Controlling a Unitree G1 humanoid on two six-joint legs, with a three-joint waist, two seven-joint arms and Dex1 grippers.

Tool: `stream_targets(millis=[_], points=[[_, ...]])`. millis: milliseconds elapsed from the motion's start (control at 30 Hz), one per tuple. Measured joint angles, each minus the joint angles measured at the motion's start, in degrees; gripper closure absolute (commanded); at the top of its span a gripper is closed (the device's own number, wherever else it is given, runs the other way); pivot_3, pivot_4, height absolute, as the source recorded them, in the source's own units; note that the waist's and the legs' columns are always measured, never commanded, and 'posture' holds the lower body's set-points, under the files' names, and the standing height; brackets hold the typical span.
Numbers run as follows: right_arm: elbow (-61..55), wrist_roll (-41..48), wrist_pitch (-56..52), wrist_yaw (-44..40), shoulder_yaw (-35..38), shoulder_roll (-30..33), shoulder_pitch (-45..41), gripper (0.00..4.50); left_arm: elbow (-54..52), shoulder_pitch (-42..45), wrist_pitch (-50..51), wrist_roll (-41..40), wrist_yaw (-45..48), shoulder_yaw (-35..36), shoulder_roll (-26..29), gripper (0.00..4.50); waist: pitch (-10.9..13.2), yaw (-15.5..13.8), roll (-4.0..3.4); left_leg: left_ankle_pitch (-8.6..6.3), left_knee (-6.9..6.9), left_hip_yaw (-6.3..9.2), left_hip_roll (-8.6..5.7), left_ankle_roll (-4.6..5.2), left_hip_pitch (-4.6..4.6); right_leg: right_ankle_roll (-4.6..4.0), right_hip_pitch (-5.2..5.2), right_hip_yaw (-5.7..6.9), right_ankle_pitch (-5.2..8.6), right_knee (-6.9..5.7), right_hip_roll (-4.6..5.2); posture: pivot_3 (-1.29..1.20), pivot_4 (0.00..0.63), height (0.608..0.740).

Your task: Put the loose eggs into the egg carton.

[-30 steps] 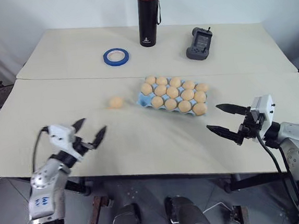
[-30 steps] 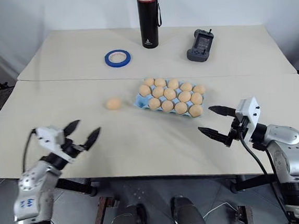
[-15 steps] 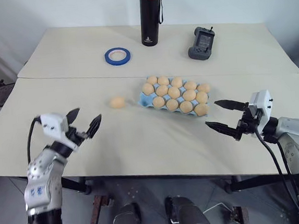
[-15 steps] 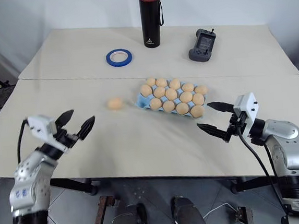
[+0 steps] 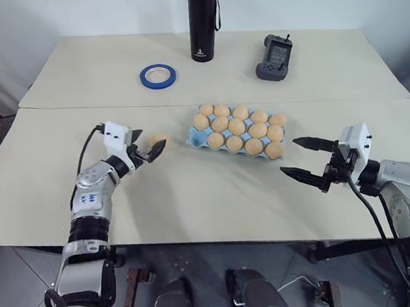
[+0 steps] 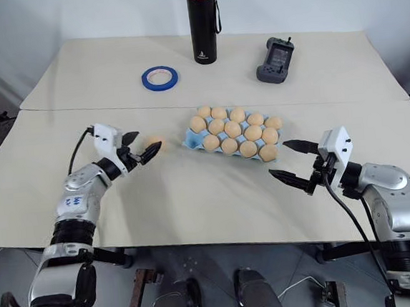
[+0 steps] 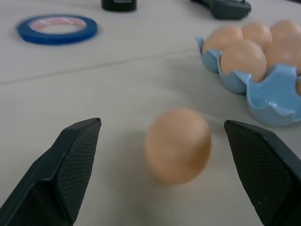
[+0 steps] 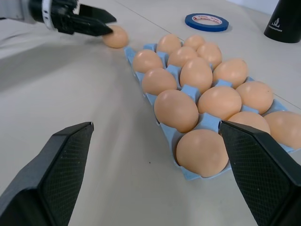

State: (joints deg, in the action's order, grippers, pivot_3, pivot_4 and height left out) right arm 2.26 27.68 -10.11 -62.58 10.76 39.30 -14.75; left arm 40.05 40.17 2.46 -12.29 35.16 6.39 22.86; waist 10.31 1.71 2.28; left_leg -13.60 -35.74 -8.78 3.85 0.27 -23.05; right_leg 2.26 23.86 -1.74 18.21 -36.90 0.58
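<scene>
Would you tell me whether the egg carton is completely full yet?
Not quite. The egg carton has one empty cup at the corner nearest the loose egg, which lies on the table just ahead of the open left gripper's fingers.

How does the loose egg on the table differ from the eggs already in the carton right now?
The loose egg lies alone on the bare table, left of the carton; the carton eggs sit packed in rows in the blue egg carton. The loose egg lies just beyond the open fingers of the left claw; the carton eggs are farther from it. All look alike: smooth, pale tan-orange.
</scene>
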Motion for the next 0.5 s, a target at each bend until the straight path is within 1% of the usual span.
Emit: stream_targets(millis=[133, 367, 467, 500], points=[[-0.1, 0.4, 0.0, 0.0, 0.4, 0.0, 0.7, 0.0, 8.0, 3.1, -3.1, 1.4, 1.1, -0.7, -0.6, 0.03, 0.0, 0.0, 0.0, 0.0, -0.01, 0.0, 0.0, 0.0, -0.02, 0.0, 0.05, 0.0, 0.0, -0.07, 0.0, 0.0, 0.15, 0.74], [-1.0, 2.6, 0.1, -0.3, 1.1, -0.6, 2.2, 0.0, 18.1, 8.7, -8.3, 3.4, 1.3, -0.7, -1.6, 0.03, 0.0, -0.1, 0.01, -0.01, -0.16, 0.0, 0.0, 0.01, -0.04, 0.01, 0.05, 0.01, 0.0, -0.15, -0.01, 0.0, 0.15, 0.74], [-1.0, 4.1, 0.6, -0.3, 1.7, -2.3, 2.7, 0.0, 21.9, 10.6, -10.1, 4.4, 1.4, -0.7, -1.8, 0.61, 0.0, -0.1, 0.0, -0.01, -0.22, 0.0, -0.01, 0.02, -0.04, 0.01, 0.05, 0.01, -0.01, -0.23, 0.0, 0.0, 0.15, 0.74], [-1.0, 4.1, 0.9, -0.3, 1.7, -2.3, 3.0, 0.0, 22.8, 11.0, -10.6, 4.5, 2.0, -0.6, -1.8, 0.89, 0.0, -0.1, 0.0, -0.01, -0.22, 0.0, -0.01, 0.02, -0.04, 0.01, 0.05, 0.02, -0.01, -0.24, 0.0, 0.0, 0.15, 0.74]])
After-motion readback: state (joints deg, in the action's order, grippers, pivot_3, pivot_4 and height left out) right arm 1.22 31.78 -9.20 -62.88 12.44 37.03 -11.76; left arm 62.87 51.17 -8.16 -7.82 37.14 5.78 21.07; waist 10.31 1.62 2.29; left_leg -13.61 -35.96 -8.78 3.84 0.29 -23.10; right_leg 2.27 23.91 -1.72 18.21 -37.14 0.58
